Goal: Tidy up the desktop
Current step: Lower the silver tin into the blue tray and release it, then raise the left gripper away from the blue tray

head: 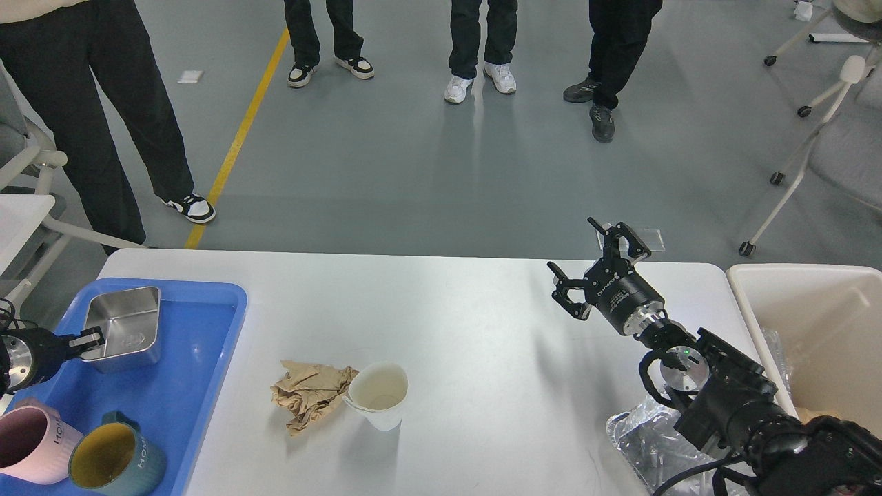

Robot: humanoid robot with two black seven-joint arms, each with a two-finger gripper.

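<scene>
Two mugs [65, 448] sit nearest, on the blue tray [207, 358]. Desktop [482, 324] — long axis left-right. Left gripper [91, 339] clamps the steel pan [125, 325]; right gripper [598, 265] — spread, empty.

Our desktop [468, 303] is smooth white laminate with a soft sheen. On it, at the near left, the tray [207, 386] is glossy blue plastic; in it, the square pan [127, 324] is polished metal, and the two mugs, pink [31, 444] and teal [117, 458], look like glazed ceramic. At centre we see creased brown paper [310, 394] and a matt white paper cup [377, 394]. At right, the bin [820, 324] is matt beige plastic; the wrapper [641, 441] is crinkled clear film.
</scene>
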